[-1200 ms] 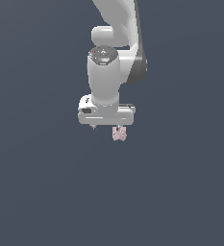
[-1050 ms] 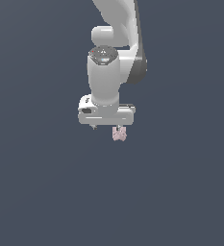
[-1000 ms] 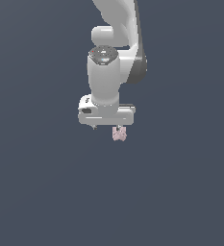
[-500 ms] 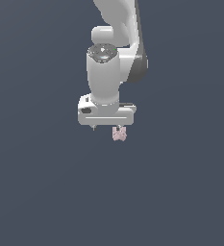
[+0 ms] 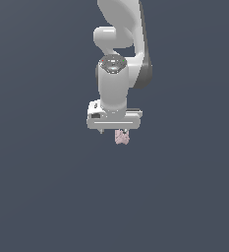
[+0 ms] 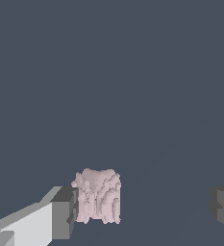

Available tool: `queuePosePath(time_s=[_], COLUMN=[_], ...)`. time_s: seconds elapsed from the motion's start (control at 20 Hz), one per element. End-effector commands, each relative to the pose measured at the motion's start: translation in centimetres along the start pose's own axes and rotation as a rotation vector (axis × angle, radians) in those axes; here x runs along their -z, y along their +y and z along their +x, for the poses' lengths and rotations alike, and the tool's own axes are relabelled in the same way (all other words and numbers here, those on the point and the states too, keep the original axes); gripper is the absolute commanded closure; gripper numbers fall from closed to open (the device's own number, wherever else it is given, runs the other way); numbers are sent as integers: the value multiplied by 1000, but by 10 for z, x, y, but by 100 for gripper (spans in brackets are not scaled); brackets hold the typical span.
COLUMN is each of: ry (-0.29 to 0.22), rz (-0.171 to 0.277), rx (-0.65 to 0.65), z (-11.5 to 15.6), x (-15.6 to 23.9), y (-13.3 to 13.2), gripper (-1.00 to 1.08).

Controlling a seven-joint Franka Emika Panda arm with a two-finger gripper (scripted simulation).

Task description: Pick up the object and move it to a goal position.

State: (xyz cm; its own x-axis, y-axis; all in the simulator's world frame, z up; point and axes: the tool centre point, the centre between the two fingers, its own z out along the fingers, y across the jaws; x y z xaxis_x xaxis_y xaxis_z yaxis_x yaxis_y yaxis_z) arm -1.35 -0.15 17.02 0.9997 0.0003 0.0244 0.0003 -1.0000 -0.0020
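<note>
The object (image 5: 121, 137) is a small pale pink bumpy lump. In the exterior view it shows just under the white gripper (image 5: 114, 131), toward that view's right side of the hand. In the wrist view the object (image 6: 98, 196) sits between the two dark fingertips of the gripper (image 6: 143, 211). It is right against one fingertip (image 6: 64, 213), and a wide gap separates it from the other fingertip (image 6: 223, 209). The jaws stand wide apart, so the gripper is open and not clamped on the object.
A plain dark grey surface (image 5: 47, 197) fills both views. The white arm (image 5: 121, 29) rises from the gripper to the top of the exterior view.
The arm and gripper have shifted slightly down and toward the exterior view's right. The object has stayed in about the same place.
</note>
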Motion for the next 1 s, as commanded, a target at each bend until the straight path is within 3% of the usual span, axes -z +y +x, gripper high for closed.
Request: queuePosePath(time_s=[0.0,0.55,0.95], ry=[-4,-21,-25], rz=[0,-2,-2], rx=[0,1,2], z=[-10,-64,-74], x=[-14,-70,-79], y=[-9,-44,-49], gripper=[-92,-92,-92])
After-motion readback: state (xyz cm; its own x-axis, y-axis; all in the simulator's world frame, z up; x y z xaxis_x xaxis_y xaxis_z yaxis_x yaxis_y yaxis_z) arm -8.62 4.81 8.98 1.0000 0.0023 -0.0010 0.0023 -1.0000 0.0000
